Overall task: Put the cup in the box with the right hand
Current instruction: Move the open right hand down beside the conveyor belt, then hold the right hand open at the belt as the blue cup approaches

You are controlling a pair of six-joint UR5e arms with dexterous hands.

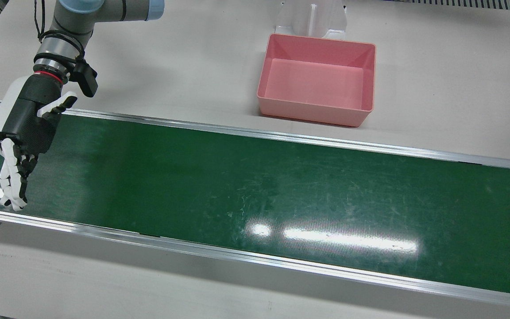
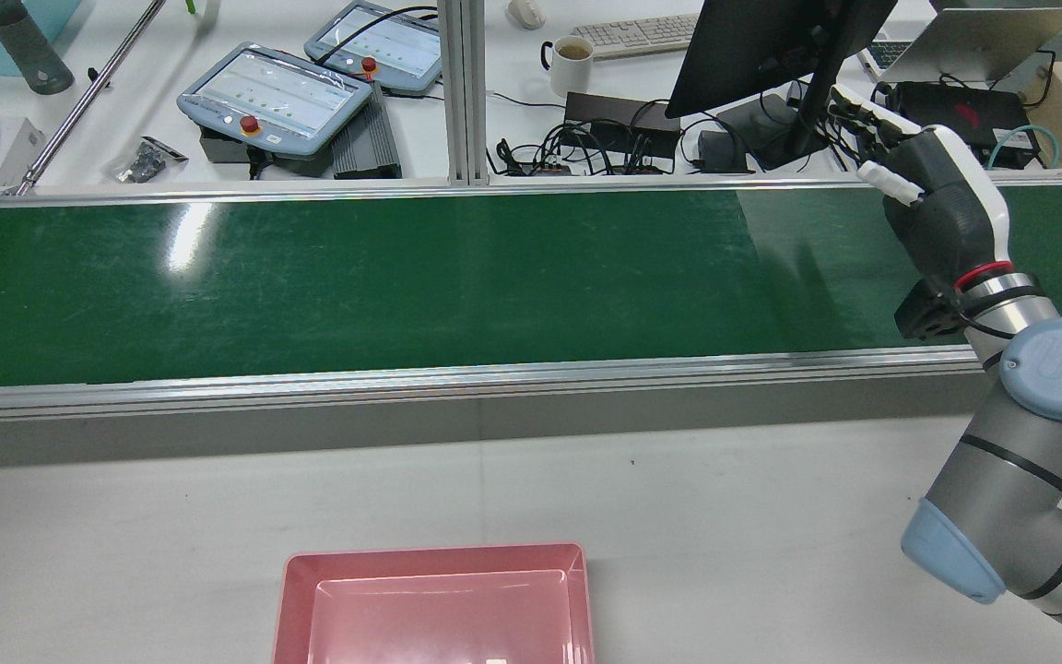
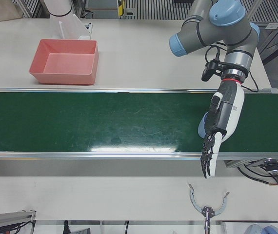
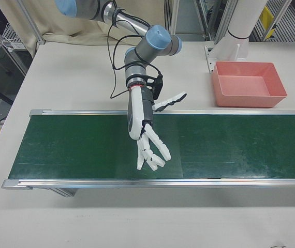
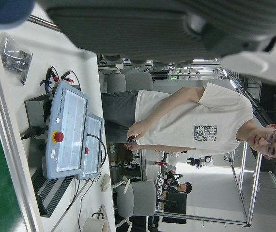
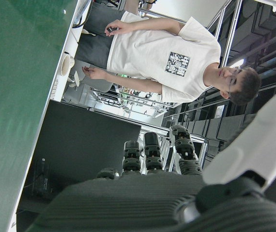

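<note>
A cup shows clearly in the rear view. The pink box (image 1: 314, 114) stands empty on the white table behind the green belt (image 1: 255, 186); it also appears in the rear view (image 2: 295, 599), the left-front view (image 3: 63, 77) and the right-front view (image 4: 247, 101). My right hand (image 1: 25, 128) hangs open over the belt far from the box, fingers spread and pointing level (image 4: 146, 132) (image 2: 946, 212). My left hand (image 3: 223, 119) is open over the belt's other end, fingers past its front edge. A pale rounded shape (image 3: 202, 129) sits behind it; I cannot tell what it is.
Beyond the belt's far rail are two teach pendants (image 2: 275, 92), a mug (image 2: 573, 63), a monitor (image 2: 771, 46) and cables. A person in a white shirt (image 6: 162, 53) stands at that desk. A white stand (image 1: 311, 20) rises behind the box.
</note>
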